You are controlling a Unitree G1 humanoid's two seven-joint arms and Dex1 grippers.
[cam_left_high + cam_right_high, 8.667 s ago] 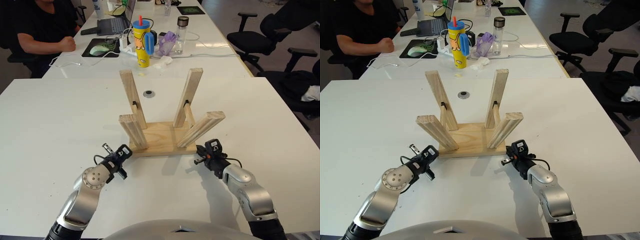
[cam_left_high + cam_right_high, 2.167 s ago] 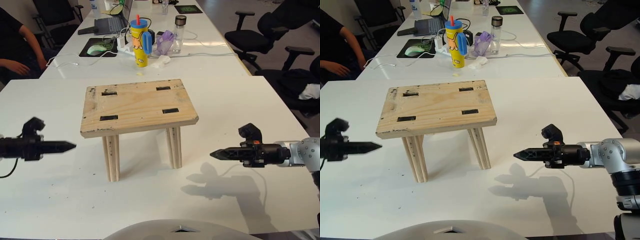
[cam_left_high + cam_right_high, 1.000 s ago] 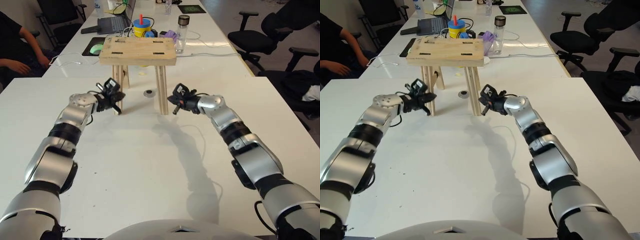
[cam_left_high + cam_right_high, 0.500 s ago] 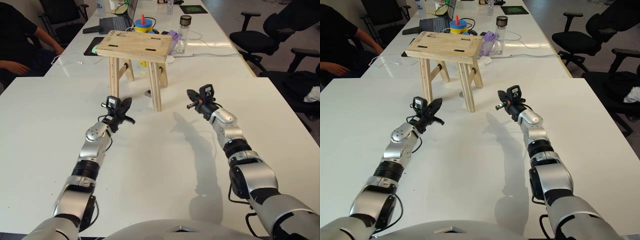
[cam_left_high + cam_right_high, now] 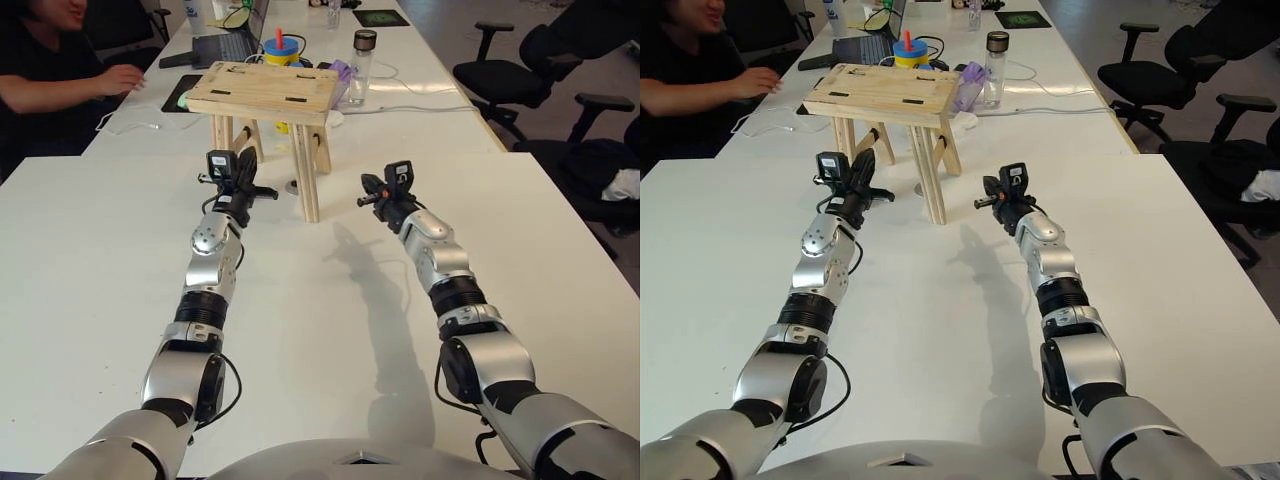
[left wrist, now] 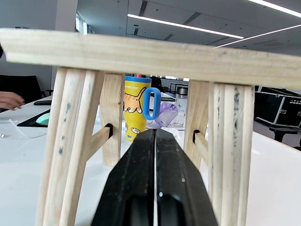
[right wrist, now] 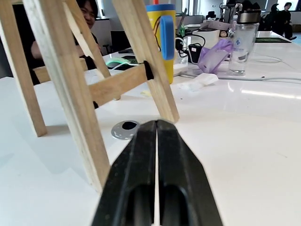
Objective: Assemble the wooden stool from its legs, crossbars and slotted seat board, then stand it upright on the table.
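Stool [image 5: 265, 92] stands at 12 o'clock; left gripper [image 5: 252, 189], right gripper [image 5: 367, 197] flank its legs, fingers clenched empty; stray swing could topple it.

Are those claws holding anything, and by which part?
Nothing is held. The left gripper and right gripper are both shut on nothing, short of the upright stool.

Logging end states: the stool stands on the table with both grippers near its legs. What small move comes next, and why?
Probably move both grippers inward and forward, toward the front legs. The stool stands upright on the table, and the left gripper and right gripper, jaws shut on nothing, sit close to its legs without touching.
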